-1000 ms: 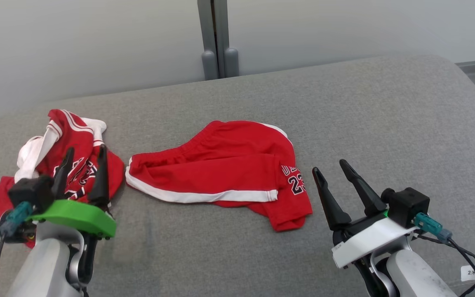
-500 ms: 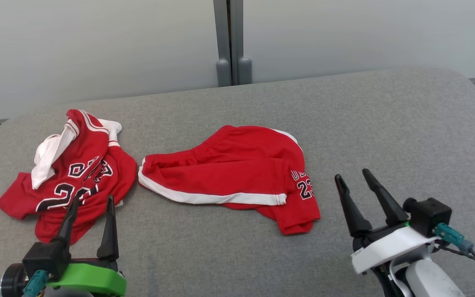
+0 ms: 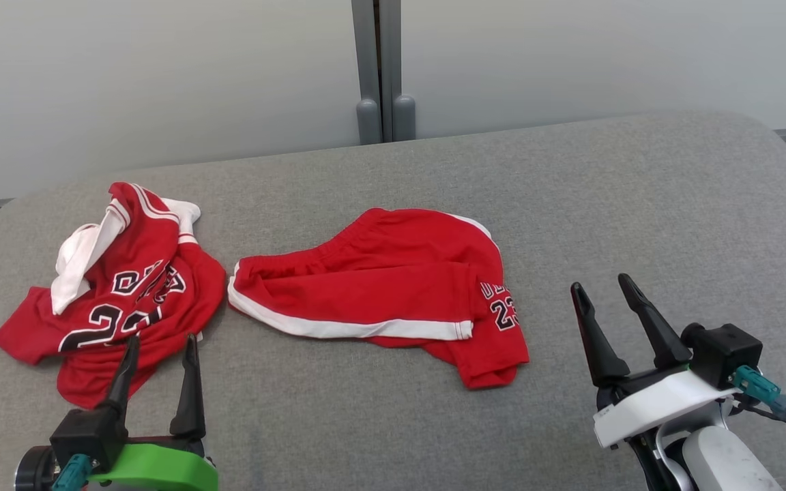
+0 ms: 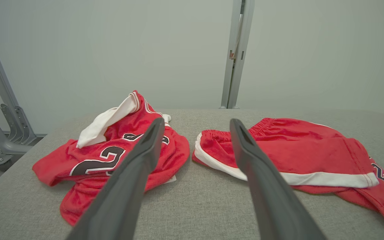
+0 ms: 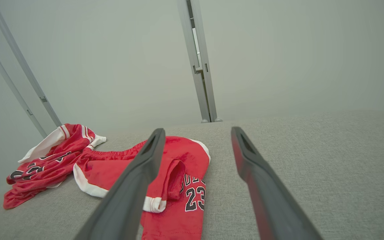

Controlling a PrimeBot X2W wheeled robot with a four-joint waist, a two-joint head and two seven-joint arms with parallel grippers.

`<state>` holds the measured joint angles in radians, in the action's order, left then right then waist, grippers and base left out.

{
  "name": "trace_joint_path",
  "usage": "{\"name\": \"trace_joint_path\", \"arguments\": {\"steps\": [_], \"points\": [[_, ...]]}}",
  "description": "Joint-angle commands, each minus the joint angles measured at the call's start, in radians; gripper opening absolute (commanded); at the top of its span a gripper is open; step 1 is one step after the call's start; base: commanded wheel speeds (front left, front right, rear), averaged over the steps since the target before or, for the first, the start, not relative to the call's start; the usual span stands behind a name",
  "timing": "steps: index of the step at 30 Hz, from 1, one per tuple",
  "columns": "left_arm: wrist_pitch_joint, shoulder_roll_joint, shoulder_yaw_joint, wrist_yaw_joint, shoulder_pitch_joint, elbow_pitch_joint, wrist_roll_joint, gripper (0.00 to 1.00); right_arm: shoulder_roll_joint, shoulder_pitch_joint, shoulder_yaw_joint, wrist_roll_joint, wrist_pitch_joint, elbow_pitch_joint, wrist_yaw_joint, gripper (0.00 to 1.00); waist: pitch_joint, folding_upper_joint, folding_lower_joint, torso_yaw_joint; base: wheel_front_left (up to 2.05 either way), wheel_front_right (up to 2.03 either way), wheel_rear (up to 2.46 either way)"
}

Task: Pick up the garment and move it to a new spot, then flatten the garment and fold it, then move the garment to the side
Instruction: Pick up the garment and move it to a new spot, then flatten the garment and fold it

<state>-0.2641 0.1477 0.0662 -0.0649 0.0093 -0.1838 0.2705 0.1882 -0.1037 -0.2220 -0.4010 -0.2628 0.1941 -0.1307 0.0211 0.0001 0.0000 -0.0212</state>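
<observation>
A crumpled red garment, a jersey (image 3: 127, 293) with white trim and a black number, lies at the left of the grey padded table (image 3: 638, 204). Red shorts (image 3: 379, 286) with a white stripe lie roughly folded in the middle, just right of the jersey. My left gripper (image 3: 163, 339) stands open at the jersey's near edge, nothing between its fingers. My right gripper (image 3: 600, 282) is open too, right of the shorts and apart from them. The left wrist view looks past the left gripper (image 4: 196, 120) at the jersey (image 4: 88, 160) and the shorts (image 4: 298, 156). The right wrist view has the right gripper (image 5: 197, 130), shorts (image 5: 185, 156) and jersey (image 5: 48, 156).
A pale wall with a grey upright post (image 3: 379, 102) closes off the far side of the table. The table's corners are rounded. Its right half is bare grey cloth. A grey metal frame (image 4: 8, 126) stands beyond the table's left end.
The head camera has shifted. My left gripper has drawn back from over the jersey to its near edge. My right gripper edged slightly right. Both garments lie as before.
</observation>
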Motion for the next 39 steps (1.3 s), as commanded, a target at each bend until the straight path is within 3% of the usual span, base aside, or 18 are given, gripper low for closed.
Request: {"name": "trace_joint_path", "arguments": {"steps": [1, 14, 20, 39], "points": [[0.000, -0.004, -0.007, -0.009, -0.002, -0.004, -0.012, 1.00, 0.002, 0.002, -0.005, -0.003, -0.003, 0.005, 0.000, 1.00, 0.001, -0.0001, 0.0000, 0.000, 0.00, 0.00, 0.00], [0.000, -0.034, -0.024, -0.041, -0.012, -0.031, -0.040, 1.00, 0.019, -0.011, -0.028, -0.028, -0.003, 0.061, 0.000, 1.00, 0.004, -0.0001, 0.0000, 0.011, 0.00, 0.00, 0.00], [0.000, -0.041, -0.025, -0.050, -0.023, -0.038, -0.047, 1.00, 0.033, -0.057, -0.057, -0.045, 0.000, 0.157, 0.000, 1.00, -0.001, -0.0001, 0.0000, 0.039, 0.00, 0.00, 0.00], [0.000, -0.053, -0.019, -0.064, -0.076, -0.058, -0.055, 1.00, 0.019, -0.323, -0.116, -0.147, 0.401, 0.615, 0.000, 1.00, -0.072, -0.0001, 0.0000, 0.209, 0.00, 0.00, 0.00]]}}
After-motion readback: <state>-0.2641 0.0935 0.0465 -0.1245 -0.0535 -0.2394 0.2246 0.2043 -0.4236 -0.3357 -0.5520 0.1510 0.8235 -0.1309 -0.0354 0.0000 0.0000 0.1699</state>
